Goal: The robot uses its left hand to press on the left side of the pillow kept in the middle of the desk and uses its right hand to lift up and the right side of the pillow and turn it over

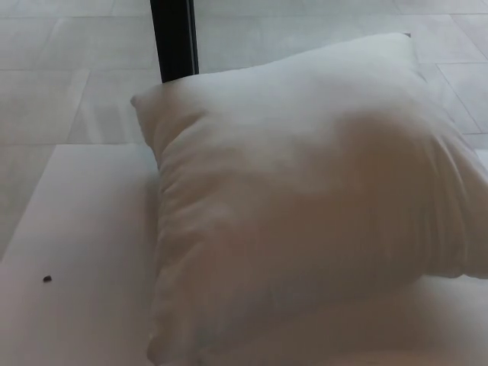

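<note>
A large white pillow (305, 206) fills most of the head view, lying on the white desk (76, 252). Its far corners reach past the desk's back edge, and its near edge runs off the bottom of the picture. The pillow looks plump, with soft creases along its left side. Neither of my hands shows anywhere in the picture, and nothing touches the pillow from above.
A black post (174, 38) stands behind the desk at the upper left. Pale tiled floor (53, 69) lies beyond the desk. A tiny dark speck (47, 278) sits on the desk's left part.
</note>
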Robot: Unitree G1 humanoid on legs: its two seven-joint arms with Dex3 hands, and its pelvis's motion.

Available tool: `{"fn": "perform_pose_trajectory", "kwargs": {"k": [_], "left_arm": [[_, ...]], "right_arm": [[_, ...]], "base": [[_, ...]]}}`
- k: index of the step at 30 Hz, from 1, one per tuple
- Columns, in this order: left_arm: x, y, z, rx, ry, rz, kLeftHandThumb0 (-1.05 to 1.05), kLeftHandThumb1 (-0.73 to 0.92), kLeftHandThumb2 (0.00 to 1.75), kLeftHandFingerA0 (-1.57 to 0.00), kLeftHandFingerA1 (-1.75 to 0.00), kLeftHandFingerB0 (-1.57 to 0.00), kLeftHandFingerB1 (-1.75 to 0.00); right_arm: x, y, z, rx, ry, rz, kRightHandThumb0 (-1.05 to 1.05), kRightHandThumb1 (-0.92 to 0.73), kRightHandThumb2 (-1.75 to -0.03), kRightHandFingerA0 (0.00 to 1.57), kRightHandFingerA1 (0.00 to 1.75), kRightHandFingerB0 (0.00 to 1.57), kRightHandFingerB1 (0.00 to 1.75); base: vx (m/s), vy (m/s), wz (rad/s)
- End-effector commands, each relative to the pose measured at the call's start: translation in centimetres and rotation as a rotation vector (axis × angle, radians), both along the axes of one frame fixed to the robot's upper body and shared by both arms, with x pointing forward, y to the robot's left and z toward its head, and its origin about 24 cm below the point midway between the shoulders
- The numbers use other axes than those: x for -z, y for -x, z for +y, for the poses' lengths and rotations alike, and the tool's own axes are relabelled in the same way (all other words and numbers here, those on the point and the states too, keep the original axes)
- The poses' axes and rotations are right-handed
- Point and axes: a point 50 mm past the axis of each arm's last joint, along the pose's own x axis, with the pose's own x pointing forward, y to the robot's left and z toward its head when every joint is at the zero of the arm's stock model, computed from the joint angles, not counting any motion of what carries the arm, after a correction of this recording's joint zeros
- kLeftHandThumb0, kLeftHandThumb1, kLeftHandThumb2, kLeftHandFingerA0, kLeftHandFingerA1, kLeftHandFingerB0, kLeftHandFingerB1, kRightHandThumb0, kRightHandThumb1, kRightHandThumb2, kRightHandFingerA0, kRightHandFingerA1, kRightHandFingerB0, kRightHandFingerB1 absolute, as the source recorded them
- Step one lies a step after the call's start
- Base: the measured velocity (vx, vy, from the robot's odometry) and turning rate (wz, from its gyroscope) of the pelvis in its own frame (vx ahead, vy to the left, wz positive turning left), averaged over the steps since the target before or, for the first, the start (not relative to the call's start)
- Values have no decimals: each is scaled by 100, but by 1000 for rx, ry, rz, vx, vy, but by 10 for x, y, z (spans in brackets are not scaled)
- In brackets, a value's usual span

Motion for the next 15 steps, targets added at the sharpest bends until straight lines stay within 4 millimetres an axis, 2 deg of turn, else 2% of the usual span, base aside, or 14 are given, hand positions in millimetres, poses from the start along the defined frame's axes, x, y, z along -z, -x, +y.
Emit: {"fn": "perform_pose_trajectory", "kwargs": {"k": [1, 2, 3, 4, 5, 6, 7, 8, 9, 10, 11, 12, 13, 15], "left_arm": [[-12, -13, 1, -101, 226, -336, -105, 30, 88, -49, -122, -57, -120], [-12, -15, 0, -108, 245, -373, -105, 30, 88, -49, -122, -57, -120], [-13, -20, 0, -113, 246, -401, -105, 47, 66, -45, -114, -59, -116], [-16, -38, -4, -67, 260, -501, -105, 54, 69, -37, -120, -40, -132], [-16, -39, -4, -70, 261, -504, -105, 54, 69, -37, -120, -40, -132], [-24, -53, -8, -42, 246, -619, -105, 42, 98, -26, -120, -34, -135], [-32, -60, -9, -18, 229, -623, -105, 43, 101, -23, -119, -39, -132], [-39, -67, -9, -27, 239, -677, -105, 42, 99, -24, -117, -39, -129], [-56, -83, -6, -15, 189, -736, -105, 59, 69, -24, -122, -32, -140], [-55, -83, -6, -15, 189, -734, -105, 59, 69, -24, -122, -32, -140], [-63, -90, -5, -19, 165, -759, -105, 61, 70, -31, -119, -37, -134], [-67, -94, -4, -25, 156, -778, -105, 61, 69, -25, -120, -38, -133], [-79, -105, -2, -38, 129, -824, -105, 62, 70, -25, -119, -43, -128], [-94, -121, 0, -44, 107, -870, -105, 63, 69, -24, -115, -35, -122]], "right_arm": [[-22, 1, -22, 104, -136, -123, -105, -66, -117, 93, 144, 0, 26], [-24, 0, -24, 132, -146, -149, -105, -66, -117, 93, 144, 0, 26], [-26, -4, -27, 215, -156, -207, -104, -65, -116, 112, 157, 8, 39], [-38, -16, -34, 257, -142, -383, -105, -88, -76, 80, 154, 0, 24], [-38, -18, -33, 257, -144, -385, -105, -88, -76, 80, 154, 0, 24], [-52, -35, -39, 229, -142, -559, -105, -92, -73, 78, 131, 0, 39], [-61, -45, -41, 210, -150, -643, -105, -74, -120, 17, 73, 0, 20], [-68, -55, -43, 209, -137, -691, -105, -92, -72, 64, 95, 0, 35], [-89, -75, -50, 199, -133, -813, -105, -68, -118, 6, 54, 4, 29], [-88, -74, -50, 201, -134, -811, -105, -68, -118, 6, 54, 4, 29], [-96, -82, -51, 211, -124, -862, -105, -90, -69, 4, 60, 0, 51], [-100, -87, -52, 209, -116, -880, -105, -91, -70, 7, 61, 0, 52], [-114, -100, -54, 181, -91, -916, -105, -92, -70, 10, 63, 0, 51], [-131, -119, -56, 136, -76, -955, -105, -90, -71, 9, 62, 2, 51]], "base": [[0, 0, 0], [0, 0, 0], [0, 0, 0], [0, 0, 0], [0, 0, 0], [0, 0, 0], [0, 0, 0], [0, 0, 0], [0, 0, 0], [0, 0, 0], [0, 0, 0], [0, 0, 0], [0, 0, 0], [0, 0, 0]]}}
